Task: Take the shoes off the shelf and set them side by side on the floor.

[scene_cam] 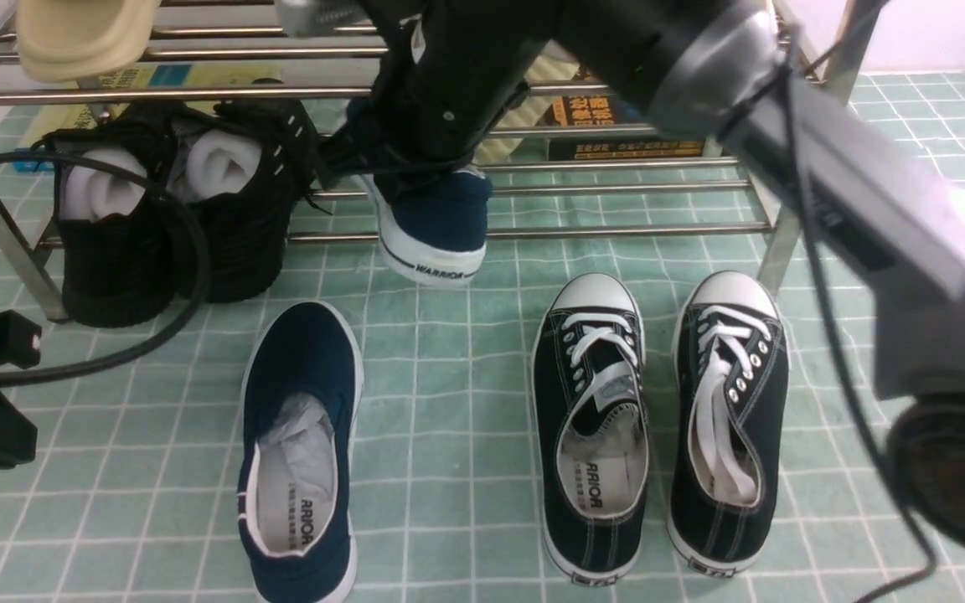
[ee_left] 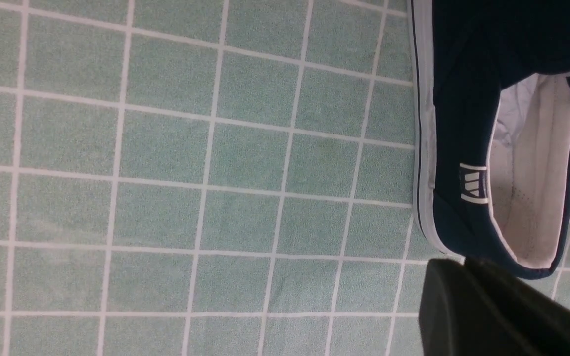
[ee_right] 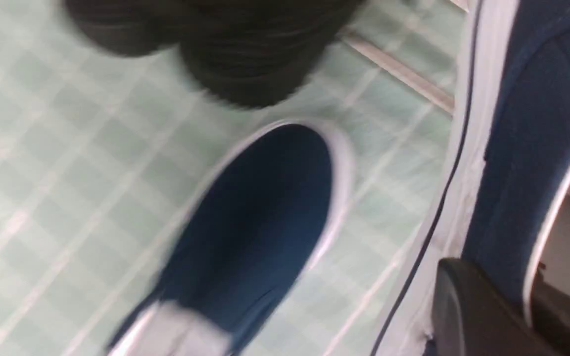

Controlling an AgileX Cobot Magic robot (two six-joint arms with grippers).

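Note:
One navy slip-on shoe (scene_cam: 298,486) lies flat on the pale green checked floor (scene_cam: 449,377), its opening towards me and paper inside. The other navy shoe (scene_cam: 436,222) is in the air at the lower tier of the chrome shelf (scene_cam: 616,230), its heel hanging over the front rod. My right gripper (scene_cam: 415,167) holds it. In the right wrist view that gripper (ee_right: 527,291) is shut on the shoe's side wall (ee_right: 522,163), one finger outside and one inside. My left gripper (ee_left: 463,264) hovers well to the left of the floor shoe (ee_left: 463,123), jaws together and holding nothing.
Two black lace-up sneakers (scene_cam: 591,419) (scene_cam: 730,419) stand side by side on the floor at the right. Black knit shoes (scene_cam: 172,209) with white rolls occupy the shelf's left end. A beige slipper (scene_cam: 80,33) lies on the top tier. A black cable (scene_cam: 156,318) loops across the left.

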